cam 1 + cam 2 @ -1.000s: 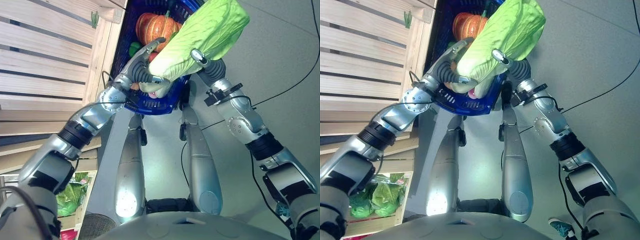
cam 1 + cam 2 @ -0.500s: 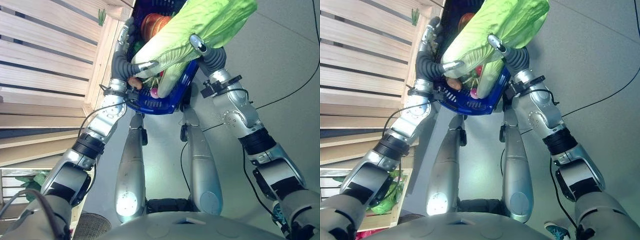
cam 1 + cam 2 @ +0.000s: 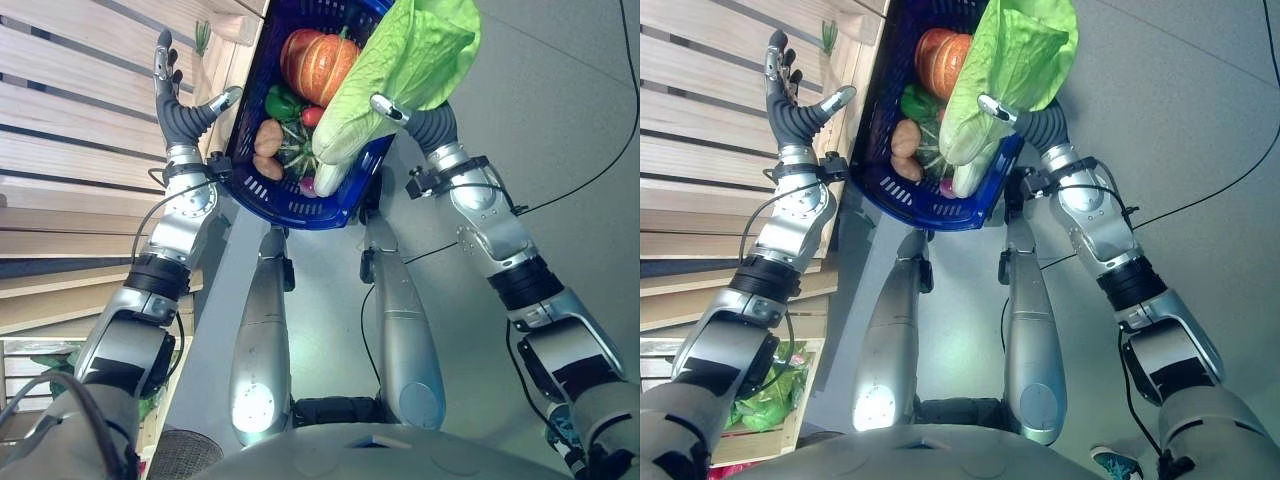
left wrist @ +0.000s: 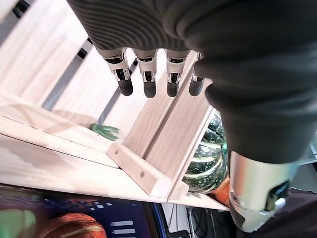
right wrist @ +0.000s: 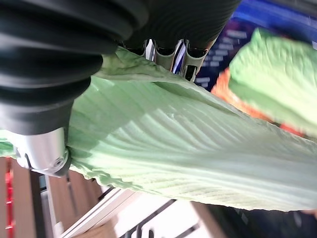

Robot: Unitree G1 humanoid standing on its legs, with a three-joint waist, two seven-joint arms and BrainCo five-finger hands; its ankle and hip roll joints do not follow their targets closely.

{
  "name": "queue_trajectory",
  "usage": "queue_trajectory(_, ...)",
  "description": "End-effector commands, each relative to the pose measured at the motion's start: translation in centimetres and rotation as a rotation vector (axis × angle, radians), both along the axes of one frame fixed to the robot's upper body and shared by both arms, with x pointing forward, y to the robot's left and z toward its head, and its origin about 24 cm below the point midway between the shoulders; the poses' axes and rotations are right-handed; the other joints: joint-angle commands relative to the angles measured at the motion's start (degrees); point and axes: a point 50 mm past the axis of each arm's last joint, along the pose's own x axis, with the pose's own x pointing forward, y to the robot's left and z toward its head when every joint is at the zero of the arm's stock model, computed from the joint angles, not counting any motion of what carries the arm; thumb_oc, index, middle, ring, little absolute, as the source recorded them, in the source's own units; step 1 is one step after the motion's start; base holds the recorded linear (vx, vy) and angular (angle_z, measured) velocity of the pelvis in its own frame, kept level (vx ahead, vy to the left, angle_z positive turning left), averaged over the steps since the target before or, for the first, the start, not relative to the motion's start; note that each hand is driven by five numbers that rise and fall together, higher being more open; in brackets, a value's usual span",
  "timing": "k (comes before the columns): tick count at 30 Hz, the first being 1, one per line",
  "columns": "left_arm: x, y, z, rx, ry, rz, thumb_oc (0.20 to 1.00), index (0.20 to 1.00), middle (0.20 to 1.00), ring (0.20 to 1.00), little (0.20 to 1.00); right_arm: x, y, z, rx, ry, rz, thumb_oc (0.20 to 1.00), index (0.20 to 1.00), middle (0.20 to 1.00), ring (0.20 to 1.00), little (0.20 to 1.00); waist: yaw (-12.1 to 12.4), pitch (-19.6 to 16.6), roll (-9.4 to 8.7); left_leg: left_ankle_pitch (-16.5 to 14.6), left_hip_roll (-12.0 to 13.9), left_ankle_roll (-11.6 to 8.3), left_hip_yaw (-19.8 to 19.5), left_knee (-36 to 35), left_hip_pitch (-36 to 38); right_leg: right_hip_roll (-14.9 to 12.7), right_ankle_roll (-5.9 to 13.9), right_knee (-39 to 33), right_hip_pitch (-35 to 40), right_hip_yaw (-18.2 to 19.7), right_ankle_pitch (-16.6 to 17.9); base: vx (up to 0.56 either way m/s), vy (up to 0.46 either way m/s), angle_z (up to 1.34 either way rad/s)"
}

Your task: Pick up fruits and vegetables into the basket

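In the left eye view, the left hand (image 3: 178, 112) is seen to have let go of the cabbage (image 3: 400, 75) and swung out beside the blue basket (image 3: 300, 205), its fingers now spread straight over the wooden crate (image 3: 90, 130); half a second ago it was open against the leaves. The cabbage is thus left to the right hand (image 3: 400, 110) alone, held over the basket's right rim above the pumpkin (image 3: 320, 60) and the other produce. In the right eye view, the cabbage's pale stem end (image 3: 975, 175) is seen dipping inside the rim, so release is judged close. In the left wrist view, straight fingers (image 4: 146, 74) are shown over bare slats. In the right wrist view, fingers (image 5: 171, 57) and thumb are clamped round the ribbed leaf (image 5: 188, 148).
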Motion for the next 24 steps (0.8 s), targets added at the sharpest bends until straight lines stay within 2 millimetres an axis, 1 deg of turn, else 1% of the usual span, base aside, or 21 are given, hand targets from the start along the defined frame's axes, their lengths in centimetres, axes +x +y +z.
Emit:
queue_trajectory(1, 0.2, 1.3, 1.2, -0.014, -0.036, 0.046, 1.000, 1.000, 1.000, 1.000, 1.000, -0.3, 1.3, 1.5, -0.007, -0.059, 0.039, 0.200, 0.200, 0.200, 0.200, 0.200, 0.88, -2.14, 0.64, 2.63, -3.67, 0.94, 1.41, -4.40, 0.03, 2.92, 2.97, 5.44, 2.41, -3.30, -8.18, 0.00, 0.000, 0.00)
queue_trajectory(4, 0.6, 1.3, 1.0, 0.029, -0.015, 0.057, 1.000, 1.000, 1.000, 1.000, 1.000, 0.5, 1.5, 1.6, -0.025, -0.025, 0.031, 0.200, 0.200, 0.200, 0.200, 0.200, 1.24, -2.14, 0.94, 2.53, -3.72, 0.89, 1.36, -3.97, -0.18, 2.67, 2.91, 5.82, 2.21, -3.54, -8.34, 0.00, 0.000, 0.00)
queue_trajectory(9, 1.6, 1.6, 0.7, 0.085, 0.047, 0.074, 1.000, 1.000, 1.000, 1.000, 1.000, 2.7, 1.8, 1.5, -0.018, 0.114, 0.012, 0.200, 0.200, 0.200, 0.200, 0.200, 2.34, -2.14, 1.77, 2.46, -3.85, 0.68, 1.24, -3.19, -0.12, 2.17, 2.67, 6.51, 2.27, -4.18, -8.56, 0.00, 0.000, 0.00)
queue_trajectory(13, 2.1, 1.7, 0.5, 0.107, 0.083, 0.061, 1.000, 1.000, 1.000, 1.000, 1.000, 4.6, 1.2, 1.0, 0.020, 0.228, -0.036, 0.200, 0.200, 0.200, 0.200, 0.200, 3.51, -2.14, 2.54, 2.33, -3.98, 0.61, 1.01, -2.58, -0.18, 1.74, 2.47, 7.35, 2.24, -4.88, -8.92, 0.01, -0.005, 0.01)
queue_trajectory(16, 2.5, 1.3, 0.5, 0.121, 0.093, 0.034, 1.000, 1.000, 1.000, 1.000, 1.000, 5.9, 0.7, 0.9, -0.008, 0.280, -0.112, 0.200, 0.200, 0.200, 0.200, 0.200, 4.60, -2.14, 3.21, 2.20, -4.29, 0.65, 0.63, -2.08, -0.46, 1.37, 2.28, 7.89, 2.07, -5.50, -9.11, 0.00, 0.000, 0.00)
queue_trajectory(19, 2.6, 1.1, 0.6, 0.127, 0.092, 0.020, 1.000, 1.000, 1.000, 1.000, 1.000, 6.4, 0.4, 1.0, -0.018, 0.306, -0.146, 0.200, 0.200, 0.200, 0.200, 0.200, 5.17, -2.14, 3.51, 2.18, -4.44, 0.77, 0.42, -1.84, -0.70, 1.25, 2.22, 8.21, 1.89, -5.81, -9.17, 0.02, -0.021, 0.11)
queue_trajectory(21, 2.8, 0.6, 0.6, 0.139, 0.092, 0.001, 1.000, 1.000, 1.000, 1.000, 1.000, 7.2, -0.5, 0.6, -0.030, 0.358, -0.191, 0.200, 0.200, 0.200, 0.200, 0.200, 5.91, -2.14, 3.95, 2.07, -4.81, 0.95, -0.07, -1.48, -0.95, 1.14, 2.12, 8.77, 1.59, -6.16, -9.34, 0.04, -0.026, 0.12)
queue_trajectory(24, 3.0, -0.1, 0.7, 0.149, 0.089, -0.018, 1.000, 1.000, 1.000, 1.000, 1.000, 7.6, -1.2, -0.1, -0.003, 0.434, -0.215, 0.200, 0.200, 0.200, 0.200, 0.200, 6.54, -2.14, 4.41, 1.82, -5.21, 1.20, -0.46, -0.75, -1.42, 1.03, 1.96, 9.42, 1.12, -6.43, -9.56, 0.04, -0.016, 0.10)
